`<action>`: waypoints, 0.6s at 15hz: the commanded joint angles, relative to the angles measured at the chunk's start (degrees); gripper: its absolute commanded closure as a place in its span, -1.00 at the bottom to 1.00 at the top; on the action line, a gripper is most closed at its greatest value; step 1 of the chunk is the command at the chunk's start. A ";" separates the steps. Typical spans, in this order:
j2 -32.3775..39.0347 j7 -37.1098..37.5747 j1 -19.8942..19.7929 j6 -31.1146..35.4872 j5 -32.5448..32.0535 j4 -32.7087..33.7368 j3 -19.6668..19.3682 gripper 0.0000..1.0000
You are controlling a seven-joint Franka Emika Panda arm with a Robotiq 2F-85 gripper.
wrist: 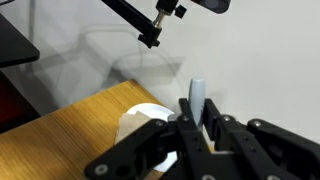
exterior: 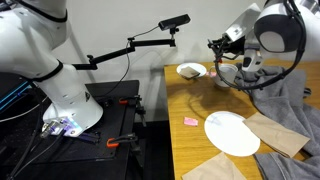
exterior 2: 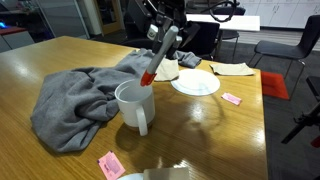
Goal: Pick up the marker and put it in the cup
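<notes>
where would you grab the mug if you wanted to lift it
Probably the handle, coming in from the side that faces the camera in an exterior view. The mug stands upright and its handle sticks out there, clear of the grey cloth. From above looks blocked: the gripper holds the marker tilted over the rim.

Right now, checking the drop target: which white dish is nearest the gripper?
The white mug with the side handle; the gripper holds the red marker just above its rim. The flat plate and the bowl sit farther away.
</notes>
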 commanded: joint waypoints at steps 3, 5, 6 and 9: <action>0.17 -0.04 0.28 -0.28 0.18 0.18 -0.43 0.91; 0.14 0.54 0.24 0.95 1.71 -0.23 -0.34 0.91; 0.10 1.40 0.30 1.69 2.56 -0.50 -0.40 0.91; 0.18 2.84 0.12 2.87 5.46 -0.76 -0.37 0.91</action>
